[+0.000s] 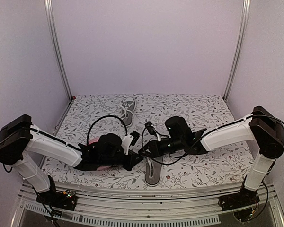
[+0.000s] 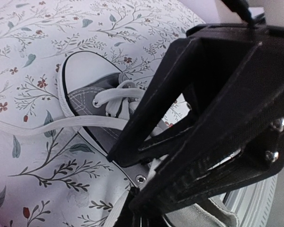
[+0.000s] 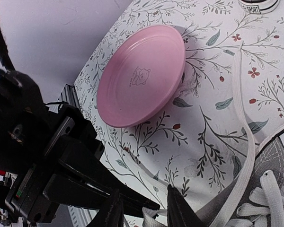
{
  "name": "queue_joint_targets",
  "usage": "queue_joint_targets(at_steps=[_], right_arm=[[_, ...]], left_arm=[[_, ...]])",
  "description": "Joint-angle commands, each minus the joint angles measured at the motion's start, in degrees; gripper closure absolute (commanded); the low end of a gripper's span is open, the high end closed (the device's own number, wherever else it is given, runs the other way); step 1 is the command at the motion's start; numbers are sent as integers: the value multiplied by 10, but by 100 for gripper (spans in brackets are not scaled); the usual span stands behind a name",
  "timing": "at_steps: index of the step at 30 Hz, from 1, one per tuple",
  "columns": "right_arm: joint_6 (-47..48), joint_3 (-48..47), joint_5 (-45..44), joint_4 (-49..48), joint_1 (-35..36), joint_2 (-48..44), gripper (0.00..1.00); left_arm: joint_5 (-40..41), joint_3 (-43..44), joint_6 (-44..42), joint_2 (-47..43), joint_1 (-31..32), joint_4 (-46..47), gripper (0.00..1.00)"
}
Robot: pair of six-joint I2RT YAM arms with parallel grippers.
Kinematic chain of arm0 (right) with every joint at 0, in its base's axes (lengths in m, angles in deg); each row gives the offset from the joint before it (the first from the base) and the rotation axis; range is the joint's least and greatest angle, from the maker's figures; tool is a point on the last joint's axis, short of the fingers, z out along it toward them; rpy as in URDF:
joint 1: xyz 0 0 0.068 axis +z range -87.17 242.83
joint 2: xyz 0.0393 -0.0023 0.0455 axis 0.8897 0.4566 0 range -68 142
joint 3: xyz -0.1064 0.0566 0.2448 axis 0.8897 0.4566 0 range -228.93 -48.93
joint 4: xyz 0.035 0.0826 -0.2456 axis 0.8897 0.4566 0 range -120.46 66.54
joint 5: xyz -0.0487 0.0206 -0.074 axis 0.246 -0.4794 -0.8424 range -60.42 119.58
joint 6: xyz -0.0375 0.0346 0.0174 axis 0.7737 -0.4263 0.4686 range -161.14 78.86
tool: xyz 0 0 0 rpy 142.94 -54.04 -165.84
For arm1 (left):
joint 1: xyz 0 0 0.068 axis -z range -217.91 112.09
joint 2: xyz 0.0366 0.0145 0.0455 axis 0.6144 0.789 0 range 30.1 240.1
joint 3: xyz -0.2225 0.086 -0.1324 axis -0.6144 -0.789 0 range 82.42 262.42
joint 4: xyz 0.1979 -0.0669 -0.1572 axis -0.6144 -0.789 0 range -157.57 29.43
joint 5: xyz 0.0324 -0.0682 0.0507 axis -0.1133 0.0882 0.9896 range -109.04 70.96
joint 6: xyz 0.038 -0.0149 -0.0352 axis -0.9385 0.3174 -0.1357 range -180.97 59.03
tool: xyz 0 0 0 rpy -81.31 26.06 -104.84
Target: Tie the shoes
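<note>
We count 2 shoes, 1 plate, 2 arms and 2 grippers. The near shoe (image 1: 151,174) lies at the middle of the cloth (image 1: 203,113), with 1 end just short of the front edge. The far shoe (image 1: 128,109) sits well apart from it, close to the back wall. The plate (image 3: 142,75) lies left of the near shoe, mostly hidden under the left arm in the top view. Both grippers meet over the near shoe's lacing. The left gripper (image 2: 125,182) has its jaws shut. The right gripper (image 3: 144,210) has its jaws parted, with a bit of white lace between them; we cannot tell whether it touches either finger. We see 2 loose lace ends: 1 lace (image 3: 244,118) runs from the shoe toward the far shoe's heel, and the other lace (image 2: 47,125) trails sideways across the cloth. Open cloth stretches along the right half and between the 2 shoes. The left side is crowded by the plate and arm.
</note>
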Motion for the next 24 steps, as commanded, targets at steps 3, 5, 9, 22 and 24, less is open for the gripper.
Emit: queue_joint_targets(at_steps=[3, 5, 9, 22, 24], right_arm=[[-5, -2, -4, -11, 4, 2, 71], [-3, -1, -9, -6, 5, 1, 71], [1, 2, -16, 0, 5, 0, 72], [8, 9, -42, 17, 8, -13, 97], [8, 13, -52, 18, 7, -22, 98]], left_arm=[[7, -6, 1, -7, -2, 18, 100], [8, -7, 2, -7, -2, 20, 100], [6, -6, 2, -6, -2, 22, 100], [7, -6, 1, -8, -2, 20, 100], [10, -5, 0, -11, -2, 12, 94]])
